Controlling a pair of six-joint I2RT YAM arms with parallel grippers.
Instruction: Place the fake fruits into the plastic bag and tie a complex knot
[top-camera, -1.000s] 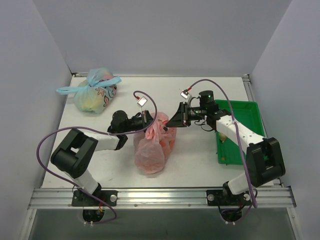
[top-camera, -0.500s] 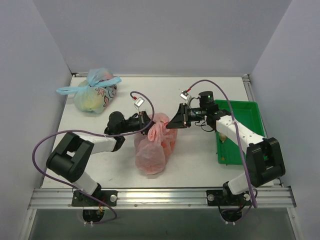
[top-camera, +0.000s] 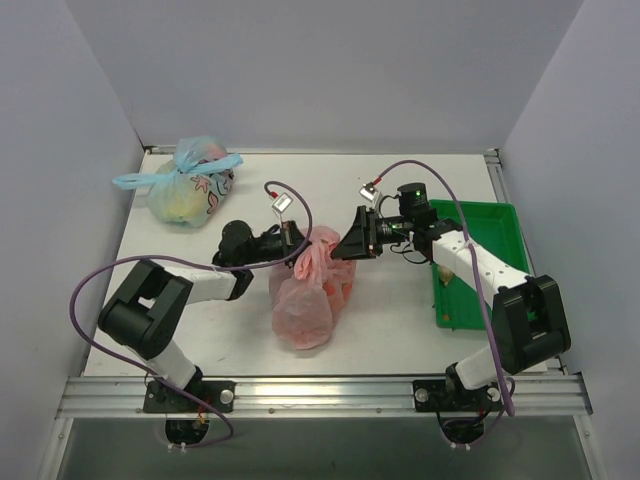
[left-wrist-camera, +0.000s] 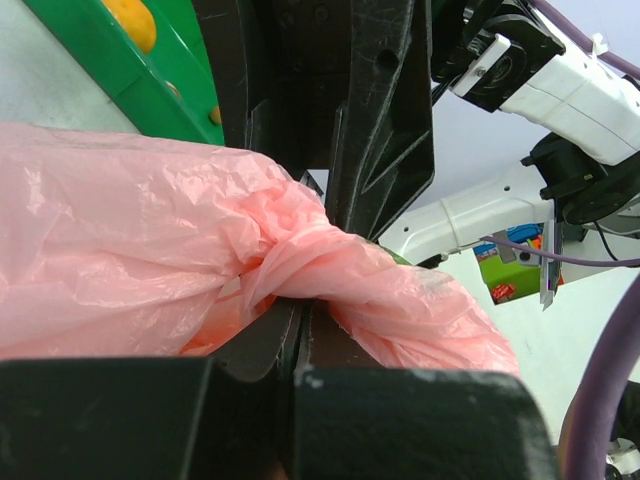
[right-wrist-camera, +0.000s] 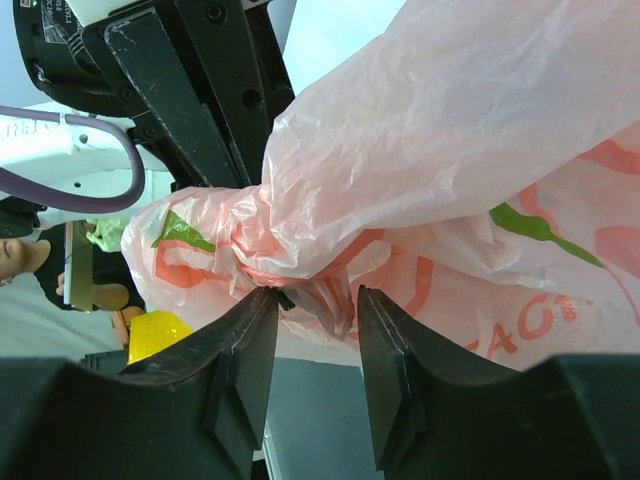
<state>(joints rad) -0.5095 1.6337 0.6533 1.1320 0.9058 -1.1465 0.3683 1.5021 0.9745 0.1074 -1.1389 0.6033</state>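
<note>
Around the knot (left-wrist-camera: 290, 250), both arms' fingers (right-wrist-camera: 245, 370).

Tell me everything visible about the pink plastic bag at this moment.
The pink plastic bag is thin, crinkled and translucent, with red-orange prints and a green leaf mark. It lies filled and bulging on the white table between the arms. Its top is twisted into a tight bunch. The left gripper is shut on that twist; the right gripper has some film between its parted fingers.

lab test cell | plain grey walls (top-camera: 330, 70) | aluminium frame (top-camera: 320, 392)
</note>
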